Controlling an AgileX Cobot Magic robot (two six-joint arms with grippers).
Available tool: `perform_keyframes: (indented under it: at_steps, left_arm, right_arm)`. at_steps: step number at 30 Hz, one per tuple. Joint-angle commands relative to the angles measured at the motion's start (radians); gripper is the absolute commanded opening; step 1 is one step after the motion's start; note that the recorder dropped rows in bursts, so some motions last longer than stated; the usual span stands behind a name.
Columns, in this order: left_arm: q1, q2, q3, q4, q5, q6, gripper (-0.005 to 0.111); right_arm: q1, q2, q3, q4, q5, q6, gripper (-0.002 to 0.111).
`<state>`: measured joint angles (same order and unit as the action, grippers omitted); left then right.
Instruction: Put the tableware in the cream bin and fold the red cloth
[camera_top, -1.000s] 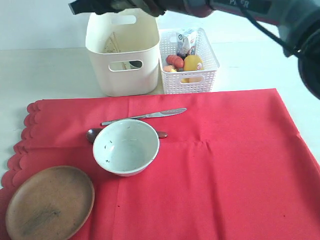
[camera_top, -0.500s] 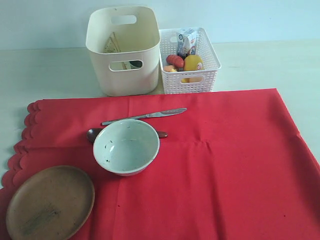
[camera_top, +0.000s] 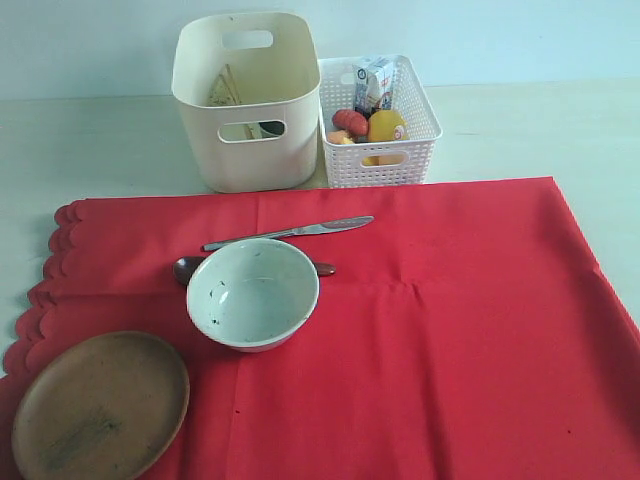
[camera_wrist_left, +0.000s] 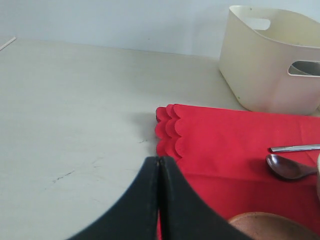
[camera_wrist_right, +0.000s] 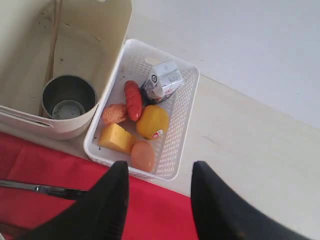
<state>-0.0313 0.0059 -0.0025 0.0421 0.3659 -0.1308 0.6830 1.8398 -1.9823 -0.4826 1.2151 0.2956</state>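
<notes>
- Tableware is only part sorted: the round steel cup (camera_wrist_right: 68, 102) and the pair of thin wooden chopsticks (camera_wrist_right: 52, 40) lie inside the tall cream plastic bin (camera_wrist_right: 25, 55), beyond and to one side of the right gripper (camera_wrist_right: 160, 170).
- A second ago the right arm reached over that bin in the exterior view; now it is gone from that view.
- Its jaws stand spread and hold nothing, over the white lattice basket (camera_wrist_right: 175, 145) of toy food, which suggests a drop is finished.
- The left gripper (camera_wrist_left: 159, 162) is pressed closed on nothing, with the scalloped edge of the large red fabric cloth (camera_wrist_left: 220, 135) just ahead of its tips.
- Left on the cloth:
  - pale speckled bowl (camera_top: 252, 295)
  - round brown wooden plate (camera_top: 98, 405)
  - steel knife (camera_top: 290, 232)
  - dark spoon (camera_top: 187, 268)
- Folding likely waits until these are cleared.
</notes>
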Motion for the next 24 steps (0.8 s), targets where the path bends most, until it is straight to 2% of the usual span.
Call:
perform_keyframes:
  at_steps: [1,13,17,24]
  left_arm:
    - [0.002,-0.006,0.002,0.0,-0.011,-0.001,0.0]
    - [0.002,-0.006,0.002,0.0,-0.011,-0.001,0.0]
    - [0.002,-0.006,0.002,0.0,-0.011,0.001,0.0]
    - [0.002,-0.006,0.002,0.0,-0.011,-0.001,0.0]
  right_arm:
    - [0.002,-0.088,0.047,0.004,0.006,-0.023,0.035]
    - [0.002,-0.401,0.298,0.005,-0.07,-0.036,0.023]
    - [0.002,-0.604,0.421,0.037,-0.137,-0.079,0.001]
    - [0.002,-0.99,0.682,0.058,-0.272,-0.086,0.0]
